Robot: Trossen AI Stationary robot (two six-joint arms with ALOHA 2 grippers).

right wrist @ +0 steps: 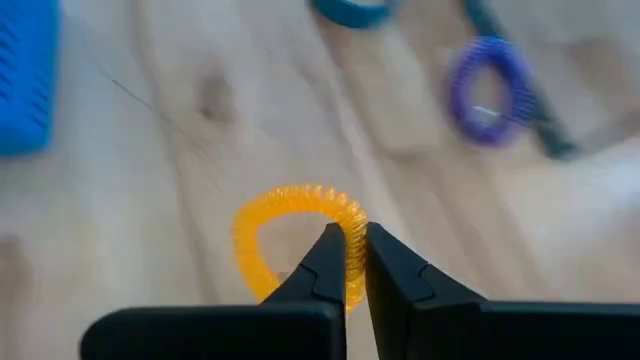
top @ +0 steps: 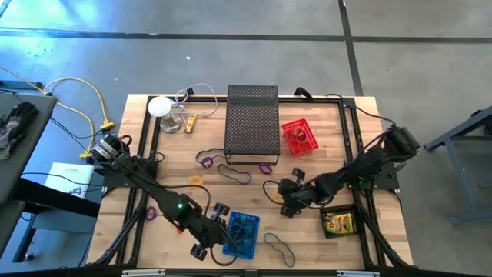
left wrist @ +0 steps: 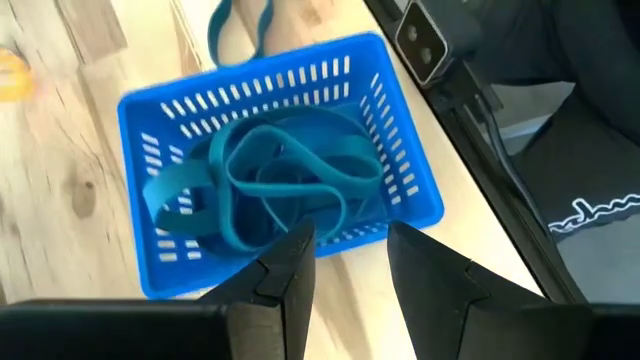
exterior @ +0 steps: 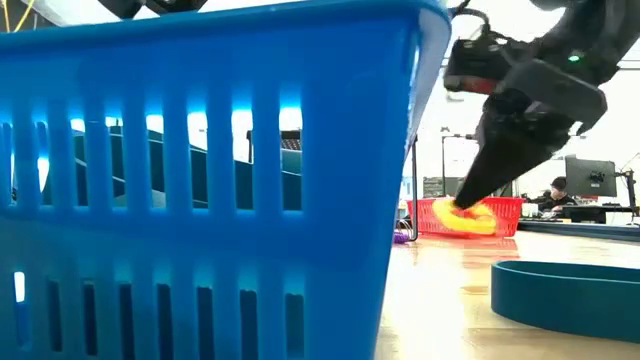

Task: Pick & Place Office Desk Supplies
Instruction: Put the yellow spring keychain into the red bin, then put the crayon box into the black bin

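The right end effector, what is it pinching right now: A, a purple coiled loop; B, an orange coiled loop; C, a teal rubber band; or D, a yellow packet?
B: in the right wrist view the right end effector has its dark fingers closed on the rim of the orange coiled plastic loop, while the purple coiled loop lies apart on the wooden table.

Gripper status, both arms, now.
Left gripper: open, empty, over the blue basket of teal bands.
Right gripper: shut on the orange coil loop, above the table.
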